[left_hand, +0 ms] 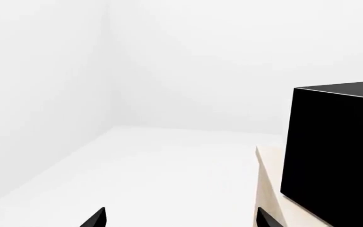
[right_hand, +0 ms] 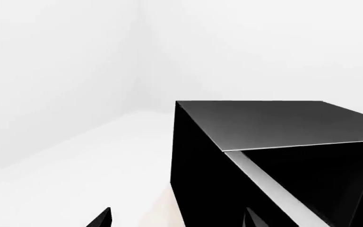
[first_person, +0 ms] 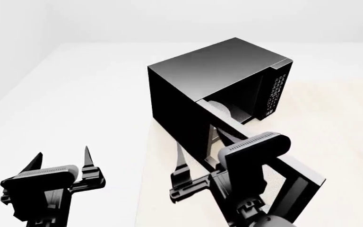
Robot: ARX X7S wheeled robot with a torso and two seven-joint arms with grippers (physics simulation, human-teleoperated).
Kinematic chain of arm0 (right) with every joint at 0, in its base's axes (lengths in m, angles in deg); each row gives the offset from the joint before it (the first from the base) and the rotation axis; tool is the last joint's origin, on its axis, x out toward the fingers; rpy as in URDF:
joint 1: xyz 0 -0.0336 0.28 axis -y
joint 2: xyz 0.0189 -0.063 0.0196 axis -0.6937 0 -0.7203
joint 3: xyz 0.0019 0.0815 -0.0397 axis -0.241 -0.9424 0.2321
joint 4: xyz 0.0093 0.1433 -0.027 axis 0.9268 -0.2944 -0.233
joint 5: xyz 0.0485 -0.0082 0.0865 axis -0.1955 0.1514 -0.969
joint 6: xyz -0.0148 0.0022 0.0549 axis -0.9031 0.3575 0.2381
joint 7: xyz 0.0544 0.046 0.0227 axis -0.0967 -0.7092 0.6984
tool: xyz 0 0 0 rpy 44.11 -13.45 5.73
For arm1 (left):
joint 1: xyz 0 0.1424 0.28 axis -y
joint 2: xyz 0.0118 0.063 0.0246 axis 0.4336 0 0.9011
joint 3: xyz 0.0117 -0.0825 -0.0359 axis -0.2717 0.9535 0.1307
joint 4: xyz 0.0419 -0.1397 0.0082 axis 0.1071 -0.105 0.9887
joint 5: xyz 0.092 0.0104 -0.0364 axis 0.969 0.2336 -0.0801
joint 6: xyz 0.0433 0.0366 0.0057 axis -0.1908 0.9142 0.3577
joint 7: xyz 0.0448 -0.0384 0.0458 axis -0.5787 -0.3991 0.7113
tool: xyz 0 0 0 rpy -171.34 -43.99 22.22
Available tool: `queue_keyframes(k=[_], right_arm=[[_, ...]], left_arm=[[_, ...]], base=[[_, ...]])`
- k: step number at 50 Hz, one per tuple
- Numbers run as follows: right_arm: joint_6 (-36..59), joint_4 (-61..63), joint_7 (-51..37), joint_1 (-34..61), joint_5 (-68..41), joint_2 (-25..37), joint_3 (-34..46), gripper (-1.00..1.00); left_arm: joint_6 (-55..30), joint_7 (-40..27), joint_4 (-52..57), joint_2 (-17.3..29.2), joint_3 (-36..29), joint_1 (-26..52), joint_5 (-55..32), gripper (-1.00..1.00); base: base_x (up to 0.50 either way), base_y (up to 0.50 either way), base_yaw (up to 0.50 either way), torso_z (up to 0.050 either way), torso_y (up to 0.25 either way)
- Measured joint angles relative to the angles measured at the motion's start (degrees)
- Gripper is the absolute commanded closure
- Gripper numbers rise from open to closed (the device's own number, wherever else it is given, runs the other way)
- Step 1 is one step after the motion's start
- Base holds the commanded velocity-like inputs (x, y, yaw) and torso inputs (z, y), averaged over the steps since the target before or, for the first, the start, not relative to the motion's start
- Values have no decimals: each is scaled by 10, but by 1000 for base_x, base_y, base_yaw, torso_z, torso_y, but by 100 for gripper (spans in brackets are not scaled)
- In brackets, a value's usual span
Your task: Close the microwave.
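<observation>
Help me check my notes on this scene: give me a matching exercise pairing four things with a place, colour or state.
Things:
1. microwave door
2. keypad
3. left gripper
4. table

Descriptions:
A. beige
B. swung wide open
C. white marks on black
D. open, holding nothing, off the table's edge

Pairs: 1-B, 2-C, 3-D, 4-A

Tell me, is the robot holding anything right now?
No. The left tool is open over the floor, holding nothing. The right tool sits beside the microwave, near its open door, also empty.
</observation>
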Motion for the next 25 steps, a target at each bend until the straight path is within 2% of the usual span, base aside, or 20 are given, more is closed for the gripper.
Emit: queue_keyframes(k=[25], right_arm=[[-56,-55,6,-48,10,2,4,-100]], left_arm=[[2,-3,0,2,-2,0,-2,-100]], base=[[0,0,0,0,0]])
